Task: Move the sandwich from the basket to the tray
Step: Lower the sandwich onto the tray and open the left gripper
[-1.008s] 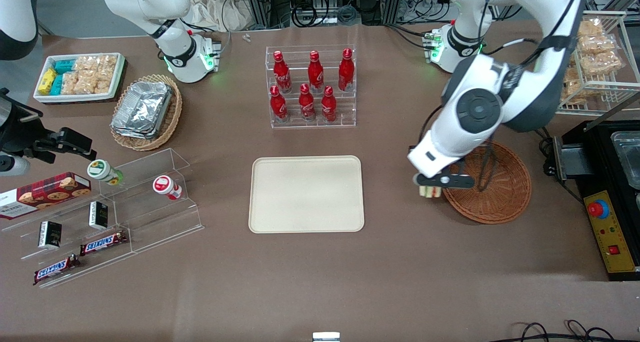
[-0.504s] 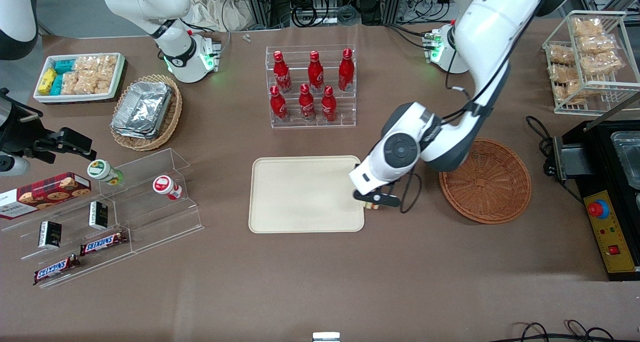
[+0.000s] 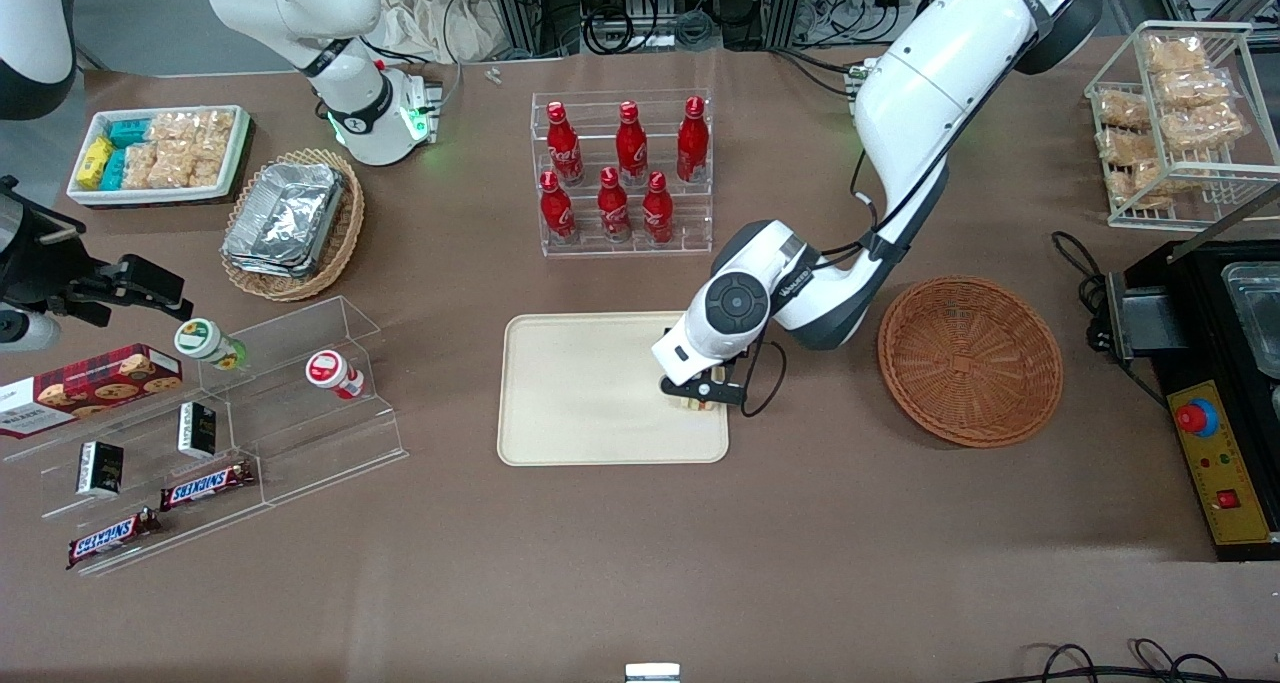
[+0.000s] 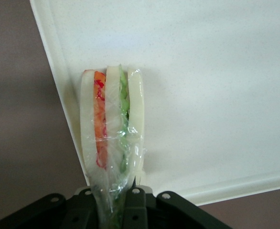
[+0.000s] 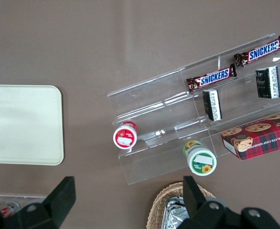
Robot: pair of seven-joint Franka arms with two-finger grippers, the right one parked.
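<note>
One gripper (image 3: pixel 700 395), sandwich (image 4: pixel 112 121) now over tray (image 3: pixel 580 403)

Tray (image 5: pixel 25 124): cream, rounded corner, lying flat on the brown table (image 5: pixel 130 43).
Acrylic stand (image 5: pixel 178 124): clear, stepped — near the tray but apart from it.
Stand contents: two Snickers bars (image 5: pixel 211 77), two small dark boxes (image 5: pixel 211 105), red-capped jar (image 5: pixel 125 136), green-capped jar (image 5: pixel 200 160).
Cookie box (image 5: pixel 259 136): red tartan.
Wicker basket (image 5: pixel 178 210): holds foil containers (image 5: pixel 176 220) — partly visible.
</note>
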